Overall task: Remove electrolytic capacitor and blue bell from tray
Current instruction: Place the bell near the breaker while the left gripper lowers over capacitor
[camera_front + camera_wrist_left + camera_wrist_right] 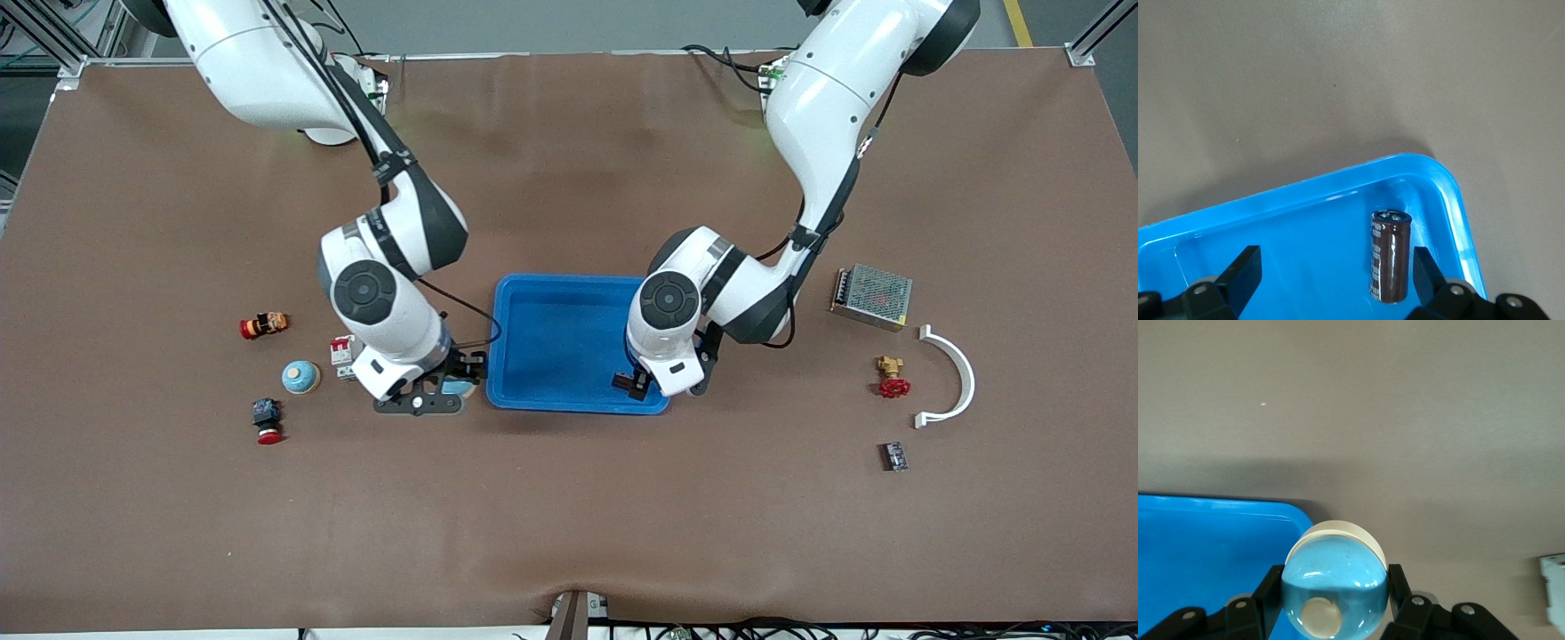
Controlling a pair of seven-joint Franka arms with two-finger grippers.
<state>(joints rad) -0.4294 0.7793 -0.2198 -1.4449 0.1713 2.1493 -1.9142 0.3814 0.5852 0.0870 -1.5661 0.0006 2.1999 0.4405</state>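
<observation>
The right arm's wrist hides most of the bell (460, 386) it holds. A white block (1554, 590) is cut off by the right wrist view's edge.

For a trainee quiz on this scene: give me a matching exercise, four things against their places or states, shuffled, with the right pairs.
Things:
1. capacitor
2. bell
3. left gripper
4. red valve

Places or states:
A. gripped by the right gripper, beside the blue tray
B. on the table toward the left arm's end
C. lying in the blue tray, in a corner
D. open, over the tray, holding nothing

Pairs: 1-C, 2-A, 3-D, 4-B
</observation>
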